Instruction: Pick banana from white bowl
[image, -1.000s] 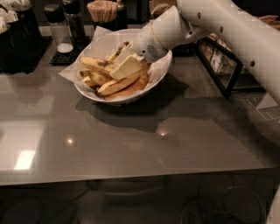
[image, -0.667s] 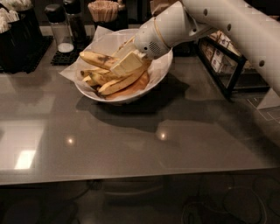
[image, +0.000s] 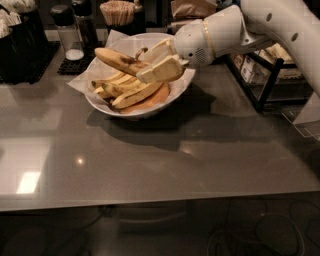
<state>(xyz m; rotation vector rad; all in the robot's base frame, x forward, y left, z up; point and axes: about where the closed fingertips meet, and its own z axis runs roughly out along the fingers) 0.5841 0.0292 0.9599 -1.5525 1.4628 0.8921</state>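
Observation:
The white bowl (image: 100, 104), lined with crinkled white paper, stands at the back of the grey table. Several yellow bananas lie in it. My gripper (image: 150, 62) reaches in from the right and is shut on the banana (image: 116, 60), a long curved yellow one with brown blotches. It holds that banana lifted above the other bananas (image: 131, 93), its free end pointing up and left. The gripper's near finger (image: 161, 70) hides the banana's right end.
A glass shaker (image: 66, 31), a dark holder and a cup of wooden sticks (image: 118, 12) stand behind the bowl. A dark wire rack (image: 270, 75) stands at the right. The table's front edge (image: 160, 200) runs across the view.
My gripper has risen with the blotched banana in it. The banana now sits higher above the others in the bowl. The bowl has not moved.

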